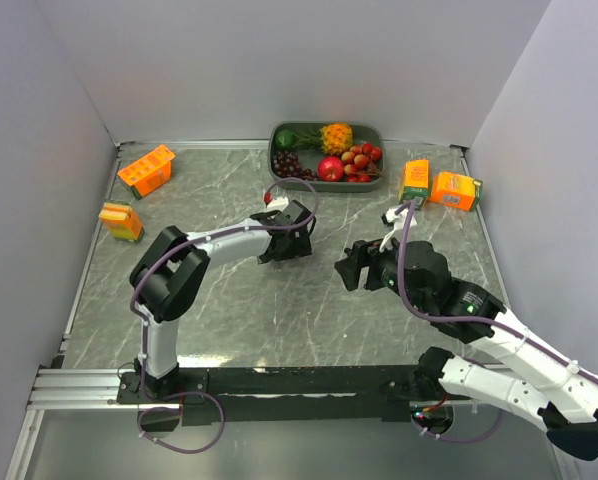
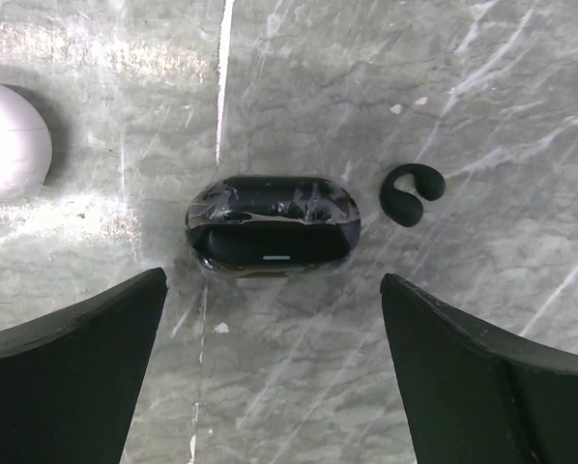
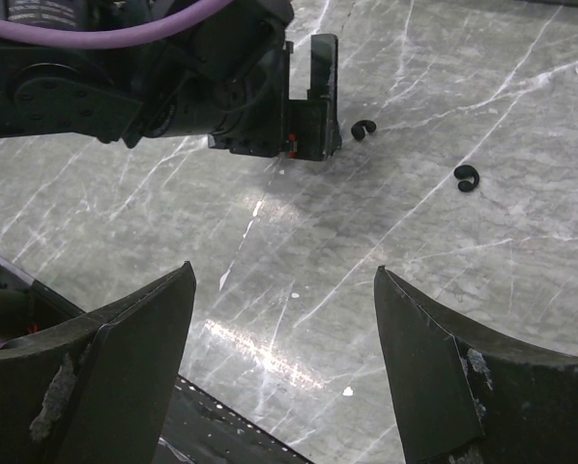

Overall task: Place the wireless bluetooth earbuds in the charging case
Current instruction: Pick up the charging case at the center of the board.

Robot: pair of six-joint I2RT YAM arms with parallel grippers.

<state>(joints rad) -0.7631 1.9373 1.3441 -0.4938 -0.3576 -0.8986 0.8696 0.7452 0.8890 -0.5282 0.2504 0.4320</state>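
Note:
A black pill-shaped charging case (image 2: 273, 227) lies on the marble table just ahead of my left gripper (image 2: 273, 290), which is open and empty with one finger on each side of it. One black C-shaped earbud (image 2: 412, 193) lies just right of the case. The right wrist view shows two black earbuds (image 3: 364, 129) (image 3: 467, 177) on the table beside the left gripper (image 3: 303, 106). My right gripper (image 3: 284, 271) is open and empty, hovering over bare table nearer the front. From above, the left gripper (image 1: 284, 248) hides the case. The right gripper (image 1: 351, 268) is to its right.
A rounded white object (image 2: 9, 140) lies left of the black case. A grey tray (image 1: 379, 130) of fruit stands at the back. Orange cartons stand at the back right (image 1: 455, 190) (image 1: 415, 180) and at the left (image 1: 146, 170) (image 1: 121, 221).

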